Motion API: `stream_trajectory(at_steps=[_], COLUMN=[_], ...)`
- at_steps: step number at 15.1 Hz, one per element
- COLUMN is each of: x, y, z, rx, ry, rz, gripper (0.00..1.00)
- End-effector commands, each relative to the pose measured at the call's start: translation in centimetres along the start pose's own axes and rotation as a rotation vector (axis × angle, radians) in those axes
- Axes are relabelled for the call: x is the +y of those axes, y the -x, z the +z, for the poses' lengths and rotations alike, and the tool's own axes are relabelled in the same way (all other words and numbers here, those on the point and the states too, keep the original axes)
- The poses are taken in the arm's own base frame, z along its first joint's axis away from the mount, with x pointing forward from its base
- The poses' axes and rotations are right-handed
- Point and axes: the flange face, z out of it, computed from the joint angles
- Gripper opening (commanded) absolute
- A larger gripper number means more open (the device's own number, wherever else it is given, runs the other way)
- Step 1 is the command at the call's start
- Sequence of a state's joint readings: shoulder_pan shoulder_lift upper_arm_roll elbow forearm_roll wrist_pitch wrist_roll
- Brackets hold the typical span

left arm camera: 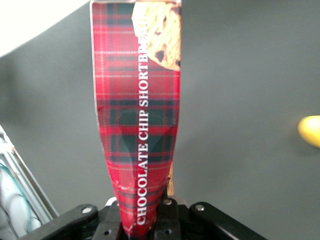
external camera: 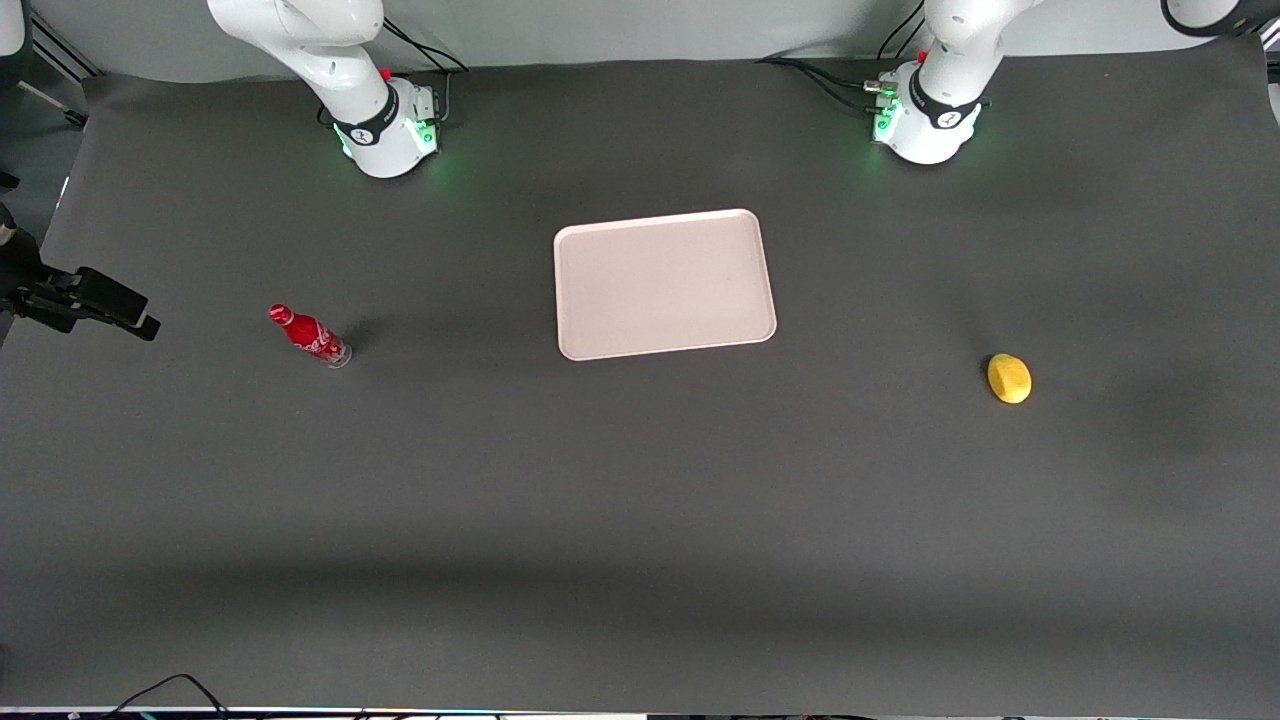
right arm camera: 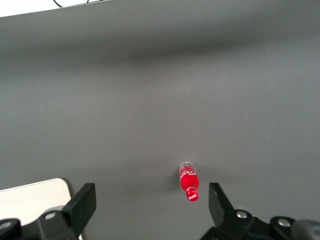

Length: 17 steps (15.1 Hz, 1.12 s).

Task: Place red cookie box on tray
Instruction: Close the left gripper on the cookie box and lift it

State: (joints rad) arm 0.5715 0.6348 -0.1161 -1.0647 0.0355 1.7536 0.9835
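- Red plaid cardboard cookie box point(left arm camera: 137, 115) sticks lengthwise straight out from the left gripper point(left arm camera: 145, 220), clamped at its pinched end.
- Front view shows the pale pink rectangular tray point(external camera: 665, 284), no box or left gripper.

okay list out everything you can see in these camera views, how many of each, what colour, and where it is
red cookie box: one, dark-red plaid with printed cookies, held in the gripper, not visible in the front view
tray: one, pale pinkish-white, on the table between the two arm bases, nothing on it
soda bottle: one, red, standing toward the parked arm's end of the table
yellow object: one, rounded, lying toward the working arm's end of the table
table: one, dark grey cover
grippers: two, black, one shut on the box's end, above the table
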Motion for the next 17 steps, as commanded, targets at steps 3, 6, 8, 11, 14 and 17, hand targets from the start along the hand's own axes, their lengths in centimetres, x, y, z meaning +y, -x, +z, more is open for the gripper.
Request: stream_trajectory(at_steps=[3, 6, 8, 11, 14, 17], x=[5.6, 11.2, 16.7, 25.2, 34.9, 43.7], y=[0.9, -2.4, -5.7, -11.0, -15.9, -18.3], z=[-8.1, -10.3, -11.1, -10.7, -11.0, -10.0], rx=[-0.086, -0.168, -0.219, -0.247, -0.253, -0.253], ry=[0.062, 0.094, 0.084, 0.062, 0.059, 0.037], rz=[-0.116, -0.213, -0.317, -0.424, -0.542, -0.641], gripper=[0.00, 0.00, 0.00, 0.00, 0.00, 0.00])
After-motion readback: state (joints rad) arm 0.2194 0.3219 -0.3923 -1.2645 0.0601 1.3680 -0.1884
